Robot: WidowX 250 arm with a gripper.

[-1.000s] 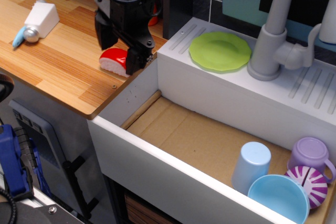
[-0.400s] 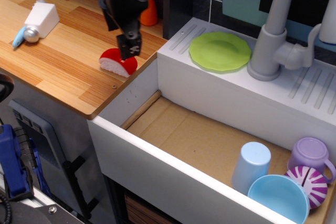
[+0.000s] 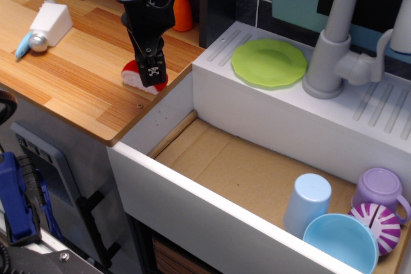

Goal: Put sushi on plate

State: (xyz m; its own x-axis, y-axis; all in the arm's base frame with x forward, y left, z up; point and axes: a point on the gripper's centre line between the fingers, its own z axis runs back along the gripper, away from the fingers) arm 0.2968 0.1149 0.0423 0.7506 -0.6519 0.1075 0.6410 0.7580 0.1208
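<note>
Since the earlier frames the gripper [image 3: 153, 75] has turned and come straight down over the sushi [image 3: 136, 75]; a second ago it stood open and just to the right of the piece, and now its black fingers hang in front of the red top, covering most of it. Only the left end of the sushi and a bit of its right end show, red above a white base, resting on the wooden counter [image 3: 70, 62] near the corner that meets the sink [image 3: 212, 68]. The sushi lies where it lay before. Whether the fingers are clamped on it or merely set around it cannot be told, because the arm hides the contact. The plate [image 3: 270, 62], lime green and bare, sits flat on the white ledge of the sink, well apart from the sushi and to its right, just left of the grey faucet [image 3: 334, 49]. An orange carrot [image 3: 183, 11] stands behind the arm against the dark back wall. At the far left of the counter a white block [image 3: 51, 22] lies with a small silver and blue piece at its end. Down in the basin, at lower right, a pale blue cup [image 3: 307, 205] stands upside down beside a blue bowl [image 3: 340, 242], a purple cup [image 3: 379, 192] and a purple-striped ball [image 3: 377, 226].
</note>
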